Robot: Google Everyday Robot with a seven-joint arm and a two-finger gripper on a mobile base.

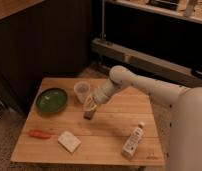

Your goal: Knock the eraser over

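The eraser (88, 114) is a small dark block held up off the wooden table (109, 137), in front and slightly right of the clear plastic cup (81, 90). My gripper (89, 105) reaches down from the upper right on the white arm (139, 85) and sits right above the eraser, at or touching its top. The eraser leans slightly but is still up on end. The lower part of the gripper overlaps the eraser, so the contact is hard to read.
A green bowl (51, 99) sits at the table's left. An orange carrot-like item (39, 133) lies at the front left. A flat cream-white block (69, 141) lies at the front. A white bottle (132, 140) lies at the front right. Dark cabinets stand behind.
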